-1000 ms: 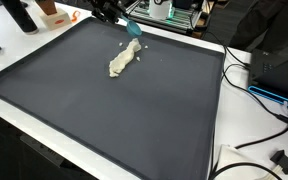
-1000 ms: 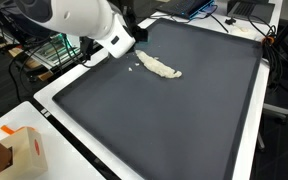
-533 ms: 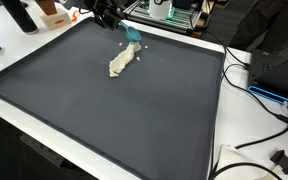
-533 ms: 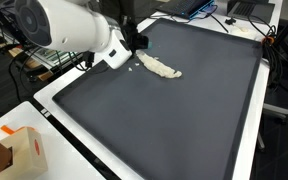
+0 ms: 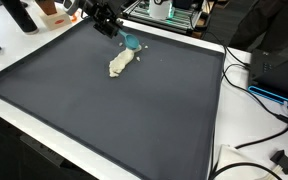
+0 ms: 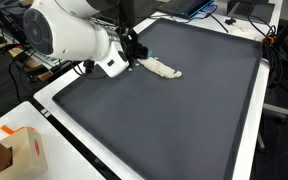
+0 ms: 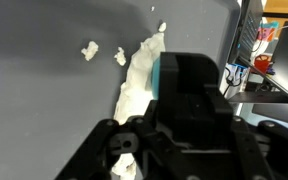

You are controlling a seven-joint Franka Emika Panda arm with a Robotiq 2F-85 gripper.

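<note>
A cream, dough-like lump (image 5: 121, 62) lies on the dark mat (image 5: 104, 110) near its far edge; it also shows as the same lump (image 6: 164, 68) and runs down the middle of the wrist view (image 7: 134, 80). Small crumbs (image 7: 89, 49) lie beside it. My gripper (image 5: 119, 32) hangs at the lump's far end, shut on a spoon with a teal-blue bowl (image 5: 131, 42). In the wrist view this spoon (image 7: 194, 75) sits between my fingers, right next to the lump; whether it touches is hidden. In an exterior view the white arm covers most of the gripper (image 6: 132, 50).
The mat lies on a white table (image 5: 219, 150). A black bottle (image 5: 19, 14) and a cream box with orange marks (image 5: 52, 12) stand at the back corner. Cables (image 5: 259, 95) and a black box sit beside the mat. A carton (image 6: 14, 150) stands near a table corner.
The gripper with the teal-bowled spoon has come down and in toward the lump's far end. The lump itself has not moved.
</note>
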